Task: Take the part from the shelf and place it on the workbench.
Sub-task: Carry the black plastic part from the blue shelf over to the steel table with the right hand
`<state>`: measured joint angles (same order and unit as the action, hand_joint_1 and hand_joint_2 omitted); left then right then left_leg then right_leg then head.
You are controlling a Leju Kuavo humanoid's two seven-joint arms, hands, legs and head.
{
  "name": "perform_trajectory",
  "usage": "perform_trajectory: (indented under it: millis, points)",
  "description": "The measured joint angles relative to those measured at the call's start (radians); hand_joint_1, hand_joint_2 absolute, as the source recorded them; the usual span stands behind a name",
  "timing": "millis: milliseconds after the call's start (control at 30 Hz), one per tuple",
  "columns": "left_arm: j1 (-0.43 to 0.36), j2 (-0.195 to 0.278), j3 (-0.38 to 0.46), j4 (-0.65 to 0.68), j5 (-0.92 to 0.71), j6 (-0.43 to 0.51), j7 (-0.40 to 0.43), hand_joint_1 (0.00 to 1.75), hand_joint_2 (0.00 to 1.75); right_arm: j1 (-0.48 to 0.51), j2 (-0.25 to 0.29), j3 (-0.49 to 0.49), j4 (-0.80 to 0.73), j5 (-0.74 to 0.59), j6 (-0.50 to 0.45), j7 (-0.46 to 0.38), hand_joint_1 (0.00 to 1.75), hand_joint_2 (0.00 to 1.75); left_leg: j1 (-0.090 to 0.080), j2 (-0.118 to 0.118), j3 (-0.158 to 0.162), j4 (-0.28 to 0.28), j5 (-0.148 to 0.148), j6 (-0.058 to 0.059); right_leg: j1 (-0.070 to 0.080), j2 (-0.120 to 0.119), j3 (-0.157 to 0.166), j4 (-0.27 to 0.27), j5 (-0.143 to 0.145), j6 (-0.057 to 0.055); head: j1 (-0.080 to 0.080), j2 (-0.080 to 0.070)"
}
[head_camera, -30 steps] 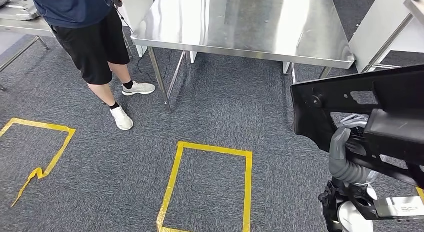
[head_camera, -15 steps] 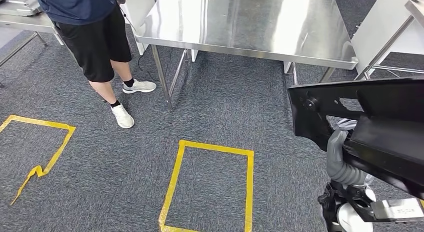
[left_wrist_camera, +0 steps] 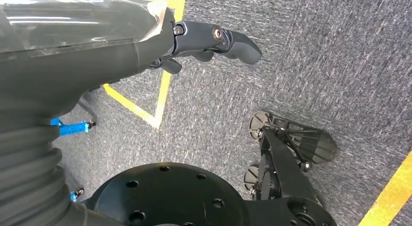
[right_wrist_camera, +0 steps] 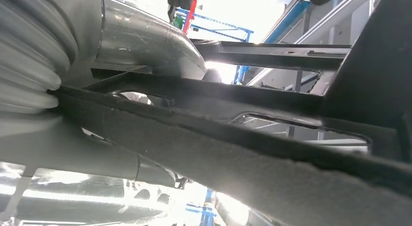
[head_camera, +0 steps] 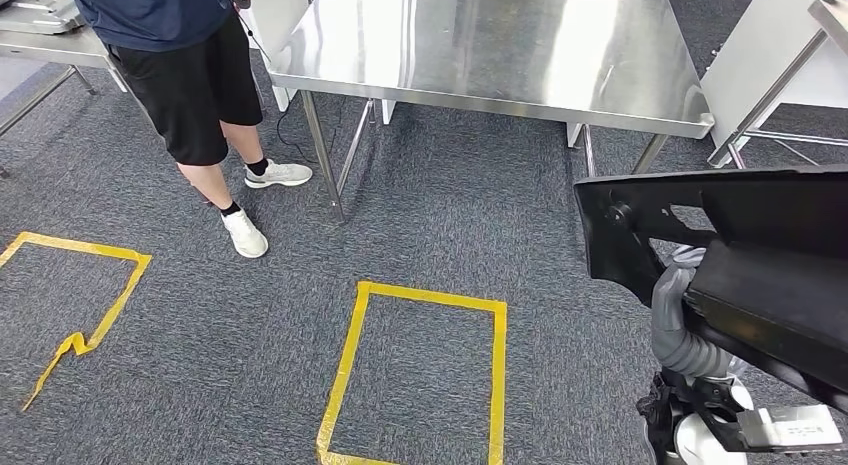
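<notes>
Large black part [head_camera: 740, 255] gripped in right hand [head_camera: 680, 315] short of steel workbench [head_camera: 480, 45], left hand [left_wrist_camera: 194, 41] empty with fingers loosely extended, person [head_camera: 190, 75] beside workbench's corner.

One black part [head_camera: 760, 265] in my right hand [head_camera: 685, 320], more than one steel workbench [head_camera: 480, 45], two yellow tape outlines [head_camera: 420, 370] on the carpet, one person [head_camera: 180, 65] standing, two white shoes [head_camera: 262, 205].

site: industrial workshop / test floor | cues: bare stainless workbench [head_camera: 500, 55] on steel legs | grey carpet floor [head_camera: 200, 355] with yellow tape boxes [head_camera: 420, 375] in front of workbench | blue racking [right_wrist_camera: 228, 29] behind
</notes>
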<state>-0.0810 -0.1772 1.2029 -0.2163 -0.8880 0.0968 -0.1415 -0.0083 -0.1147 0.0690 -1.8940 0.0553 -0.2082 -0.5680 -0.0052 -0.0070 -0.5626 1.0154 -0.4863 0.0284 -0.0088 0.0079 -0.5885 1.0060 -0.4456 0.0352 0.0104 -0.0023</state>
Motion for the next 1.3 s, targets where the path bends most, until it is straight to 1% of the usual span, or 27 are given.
perform_trajectory:
  millis: [800,967,1033,1100,1167,1200,1233,1300]
  points:
    - [0.0,0.001,0.0,0.0,-0.001,0.006,0.0,0.0,1.75,0.0,0.0,0.0,-0.005,0.007,-0.01,0.002,1.75,1.75,0.0,0.0,0.0,0.0,0.0,0.0,0.0,0.0,0.0,0.0,0.0,0.0,0.0,0.0]
    - [0.0,0.002,0.0,0.0,-0.001,0.006,0.0,0.0,1.75,-0.001,0.0,0.0,-0.005,0.008,-0.01,0.002,1.75,1.75,-0.004,0.0,-0.001,0.002,-0.001,0.003,-0.005,0.0,0.001,-0.001,0.002,0.004,0.0,0.0]
    - [0.0,0.003,0.0,0.0,-0.001,0.006,0.0,0.0,1.75,-0.001,0.0,0.0,-0.005,0.008,-0.01,0.002,1.75,1.75,-0.007,0.0,-0.002,0.002,-0.002,0.008,-0.009,0.0,0.001,-0.003,0.003,0.008,0.0,0.0]
    - [0.0,0.004,0.0,0.0,-0.001,0.006,0.0,0.0,1.75,-0.001,0.0,0.0,-0.004,0.008,-0.01,0.002,1.75,1.75,-0.009,0.0,-0.003,-0.003,-0.003,0.02,-0.011,0.0,0.002,0.003,0.011,0.02,0.0,0.0]
    - [0.0,0.004,0.0,0.0,-0.002,0.007,0.0,0.0,1.75,-0.001,-0.001,0.001,-0.004,0.008,-0.011,0.002,1.75,1.75,-0.003,0.001,0.007,-0.014,0.002,0.03,-0.011,0.0,-0.003,0.02,0.013,0.03,0.0,0.0]
    - [0.0,0.004,0.0,0.0,-0.002,0.007,0.0,0.0,1.75,-0.002,-0.002,0.001,-0.004,0.007,-0.011,0.001,1.75,1.75,0.0,0.001,0.013,-0.017,0.004,0.033,-0.011,0.0,-0.013,0.04,0.002,0.031,0.002,0.0]
    - [0.0,0.003,0.0,0.0,-0.002,0.007,0.0,0.0,1.75,-0.004,-0.003,0.001,-0.005,0.008,-0.011,0.001,1.75,1.75,0.004,0.002,0.018,-0.02,0.005,0.035,-0.012,0.0,-0.032,0.077,-0.021,0.027,0.004,0.0]
    - [0.0,0.003,0.0,0.001,-0.002,0.007,0.0,0.0,1.75,-0.005,-0.005,0.002,-0.004,0.007,-0.012,0.001,1.75,1.75,0.007,0.005,0.018,-0.02,0.005,0.035,-0.014,-0.001,-0.09,0.199,-0.078,0.021,0.008,0.0]
